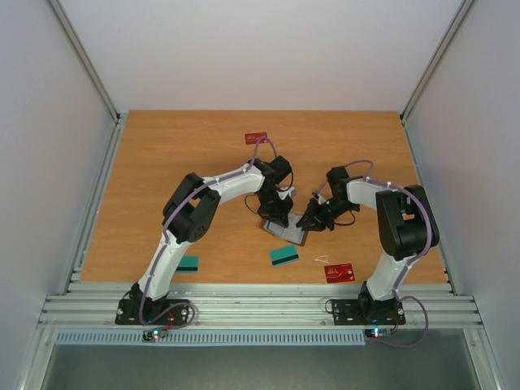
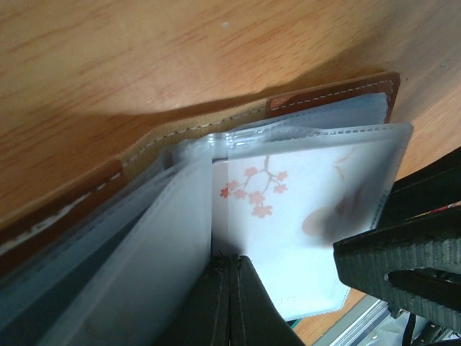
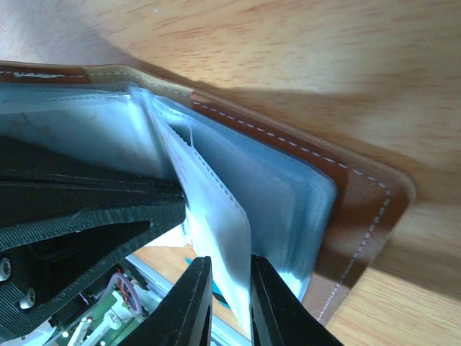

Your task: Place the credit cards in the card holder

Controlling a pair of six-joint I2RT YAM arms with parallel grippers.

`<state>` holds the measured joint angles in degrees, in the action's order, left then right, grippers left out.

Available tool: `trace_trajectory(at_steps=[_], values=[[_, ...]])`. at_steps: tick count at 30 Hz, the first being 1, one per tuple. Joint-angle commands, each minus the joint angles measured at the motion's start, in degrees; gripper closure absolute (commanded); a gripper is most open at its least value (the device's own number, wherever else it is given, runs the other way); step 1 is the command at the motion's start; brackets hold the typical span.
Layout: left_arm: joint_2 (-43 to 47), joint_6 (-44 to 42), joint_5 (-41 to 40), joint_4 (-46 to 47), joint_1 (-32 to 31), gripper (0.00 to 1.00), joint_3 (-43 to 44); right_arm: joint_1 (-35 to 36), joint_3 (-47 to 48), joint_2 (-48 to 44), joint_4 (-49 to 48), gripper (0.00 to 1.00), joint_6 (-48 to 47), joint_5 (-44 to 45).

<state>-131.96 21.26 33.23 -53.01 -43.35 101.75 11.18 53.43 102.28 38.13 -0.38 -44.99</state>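
The brown leather card holder [image 1: 284, 231] lies open mid-table, its clear plastic sleeves fanned up. My left gripper [image 1: 277, 213] is shut, its tips [image 2: 230, 259] at the lower edge of a white card with a pink blossom print [image 2: 302, 209] that sits inside a frosted sleeve. My right gripper [image 1: 309, 219] has one sleeve [image 3: 216, 216] between its narrowly parted jaws [image 3: 230, 265]. The leather cover shows in both wrist views [image 2: 331, 90] [image 3: 360, 202]. Loose on the table lie a red card [image 1: 257, 137] at the back, a red card [image 1: 339, 272], a teal card with a black stripe [image 1: 283, 256] and a teal card [image 1: 188, 263].
The right gripper's finger [image 2: 403, 267] stands close beside the sleeve in the left wrist view. The left gripper's finger [image 3: 86, 216] fills the left of the right wrist view. A metal rail [image 1: 260, 305] runs along the near table edge. White walls enclose the table.
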Motion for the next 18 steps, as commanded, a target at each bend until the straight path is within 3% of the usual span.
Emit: trace_trajectory(at_steps=[1, 9, 18], values=[[-1.0, 0.8, -1.3, 1.3, -0.2, 1.00, -1.1, 1.3, 1.9, 0.6, 1.0, 0.83, -1.3, 0.4], [-0.9, 1.1, -0.9, 1.6, -0.2, 1.00, -1.4, 2.0, 1.7, -0.4, 1.7, 0.84, -1.0, 1.4], [1.9, 3.2, 0.2, 2.2, -0.2, 0.99, -1.4, 2.3, 4.5, 1.7, 6.0, 0.98, -2.4, 5.3]])
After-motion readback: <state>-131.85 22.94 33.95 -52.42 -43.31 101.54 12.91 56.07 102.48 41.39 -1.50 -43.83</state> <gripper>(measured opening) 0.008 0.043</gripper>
